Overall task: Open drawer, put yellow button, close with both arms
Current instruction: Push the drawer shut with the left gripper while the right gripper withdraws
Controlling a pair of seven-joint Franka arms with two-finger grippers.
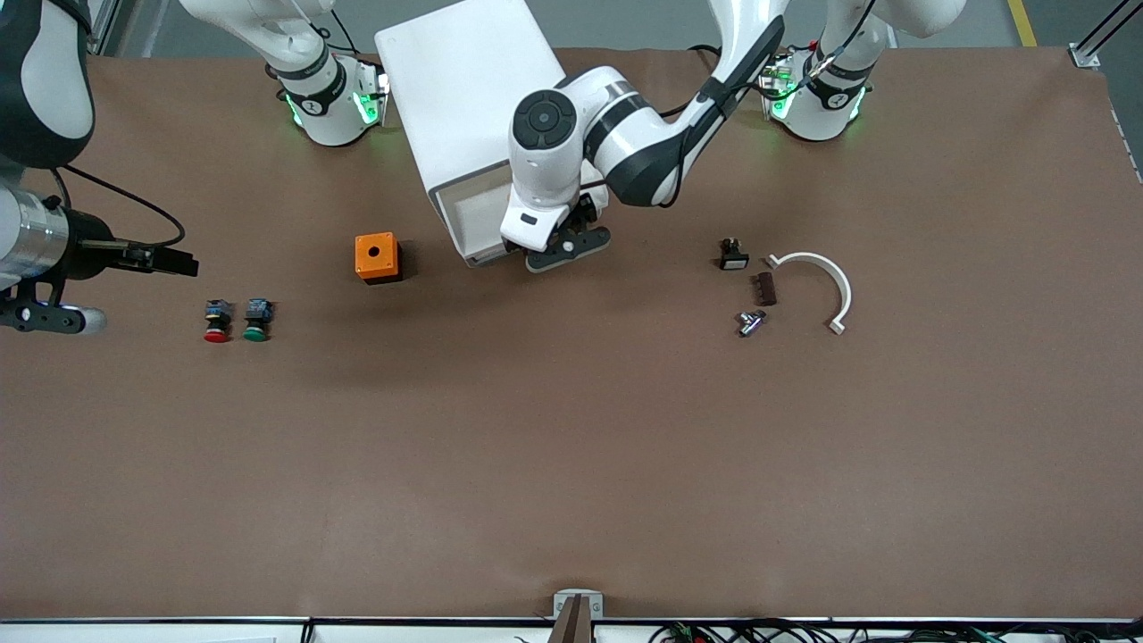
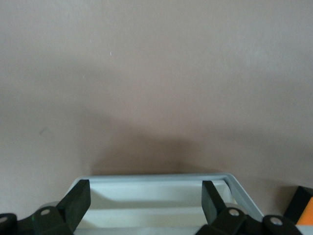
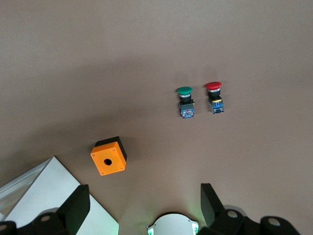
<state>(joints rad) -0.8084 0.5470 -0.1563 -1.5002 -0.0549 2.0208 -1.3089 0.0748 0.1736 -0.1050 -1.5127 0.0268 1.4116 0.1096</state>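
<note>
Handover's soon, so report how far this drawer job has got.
Done: the drawer stands pulled open. In hand: the left claw, open, sits at its front edge; the right claw, open, waits above the right arm's end of the table. The yellow button is out of sight, so unconfirmed. Left: closing the drawer.

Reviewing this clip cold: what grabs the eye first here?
The left gripper hangs open over the pulled-out top drawer of the white cabinet. The orange box sits beside the cabinet. The red button and green button lie side by side toward the right arm's end.
</note>
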